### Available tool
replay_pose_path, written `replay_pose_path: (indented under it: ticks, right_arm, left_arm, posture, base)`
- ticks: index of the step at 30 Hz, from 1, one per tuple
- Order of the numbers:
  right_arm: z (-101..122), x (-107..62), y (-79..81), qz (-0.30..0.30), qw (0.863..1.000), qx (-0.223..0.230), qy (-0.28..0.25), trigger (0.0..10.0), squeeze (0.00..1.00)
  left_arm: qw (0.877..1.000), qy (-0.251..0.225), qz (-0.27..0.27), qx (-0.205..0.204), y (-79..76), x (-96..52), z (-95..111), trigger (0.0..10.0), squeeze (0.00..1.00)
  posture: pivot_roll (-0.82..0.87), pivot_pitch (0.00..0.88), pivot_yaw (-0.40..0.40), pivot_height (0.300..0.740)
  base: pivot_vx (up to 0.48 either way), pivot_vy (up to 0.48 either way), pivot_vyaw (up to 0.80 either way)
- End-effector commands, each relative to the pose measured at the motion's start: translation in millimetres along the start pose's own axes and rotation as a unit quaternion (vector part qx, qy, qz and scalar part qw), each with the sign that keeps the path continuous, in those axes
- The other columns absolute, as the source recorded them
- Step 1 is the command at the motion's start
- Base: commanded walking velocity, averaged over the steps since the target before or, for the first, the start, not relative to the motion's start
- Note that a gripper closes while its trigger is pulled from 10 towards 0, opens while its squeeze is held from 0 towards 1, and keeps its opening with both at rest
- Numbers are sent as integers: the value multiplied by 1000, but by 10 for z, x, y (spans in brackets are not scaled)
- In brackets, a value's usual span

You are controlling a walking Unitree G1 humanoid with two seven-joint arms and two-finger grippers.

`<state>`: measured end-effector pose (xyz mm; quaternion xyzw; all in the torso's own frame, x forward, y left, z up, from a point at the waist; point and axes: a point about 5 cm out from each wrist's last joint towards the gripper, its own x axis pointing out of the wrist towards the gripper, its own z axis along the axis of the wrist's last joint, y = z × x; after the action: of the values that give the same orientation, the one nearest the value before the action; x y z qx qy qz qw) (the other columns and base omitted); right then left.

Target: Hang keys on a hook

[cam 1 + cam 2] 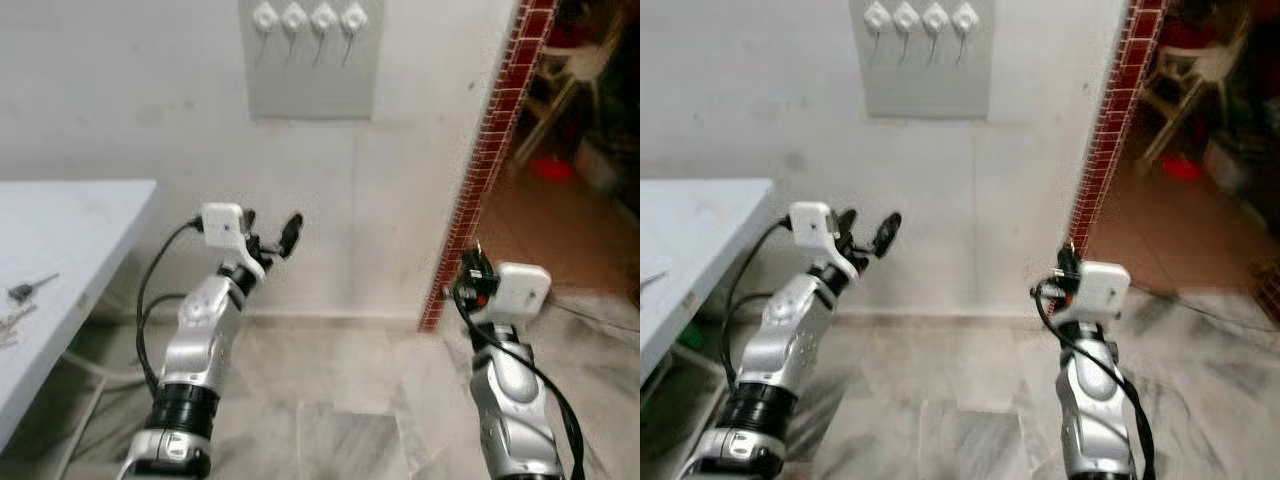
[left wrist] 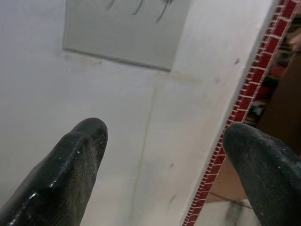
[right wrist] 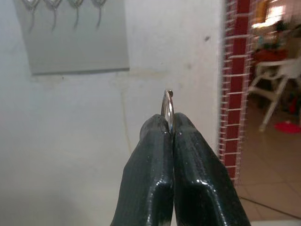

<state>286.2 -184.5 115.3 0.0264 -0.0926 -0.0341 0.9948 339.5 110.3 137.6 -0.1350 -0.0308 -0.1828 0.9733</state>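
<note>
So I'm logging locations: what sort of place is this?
Likely a home hallway or entry: a wall-mounted hook rack, a marble-tiled floor, and a red-tiled doorway edge opening onto another room.

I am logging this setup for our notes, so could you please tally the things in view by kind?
Wall hooks on the grey plate: 4
Key ring pinched in the right gripper: 1
Keys on the white table: 1 bunch
Grippers, with the left gripper open: 2
Total: 8
</note>
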Motion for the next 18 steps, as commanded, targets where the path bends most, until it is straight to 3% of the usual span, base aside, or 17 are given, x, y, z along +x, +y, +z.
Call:
replay_pose_path:
  ticks: [1,7,18]
  right_arm:
    - [50,25,68,11,1000,6,-12,10000,0]
    - [48,15,66,13,1000,5,-10,10000,0]
    - [54,14,70,17,1000,4,-9,10000,0]
  left_arm:
    - [1000,-3,9,2,68,-12,41,10000,0]
    - [1000,-3,12,1,66,-17,38,10000,0]
    - [1000,-2,24,4,50,-4,28,10000,0]
  posture:
    - [-32,0,-11,740]
    - [-32,0,-12,740]
    - [-33,0,-18,740]
  base:
    - [401,0,0]
    - [378,0,0]
    - [0,0,0]
